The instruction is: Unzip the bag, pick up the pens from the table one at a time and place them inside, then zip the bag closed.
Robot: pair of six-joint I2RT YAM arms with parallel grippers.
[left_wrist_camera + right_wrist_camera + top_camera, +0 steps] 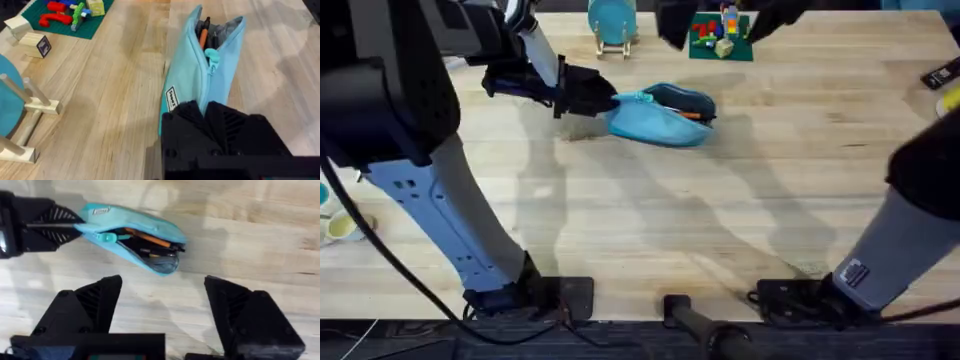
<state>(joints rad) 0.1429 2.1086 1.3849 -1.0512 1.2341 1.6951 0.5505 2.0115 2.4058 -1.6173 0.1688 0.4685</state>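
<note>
Light blue soft fabric forms the bag (pixel 660 118), an elongated pencil pouch that lies on the pale wooden plank table (pixel 720 230), toward the far middle of it. The left gripper (pixel 595 96) has its black fingers closed on one end of the bag; the left wrist view shows the two fingers (pixel 220 130) pressed together over the fabric at that end. The zipper along the top is open for most of its length, and the teal pull tab (pixel 105 237) sits near the held end. Inside the opening lie the pens: a thin orange stick pen (pixel 147 238) and at least one dark one beside it. The right gripper (pixel 160 307) hangs above the table near the bag, with its two black fingers spread wide apart and nothing between them. Behind the bag stands a round teal disc on a wooden stand (pixel 612 25), and beside it a green board with coloured blocks (pixel 722 35).
</note>
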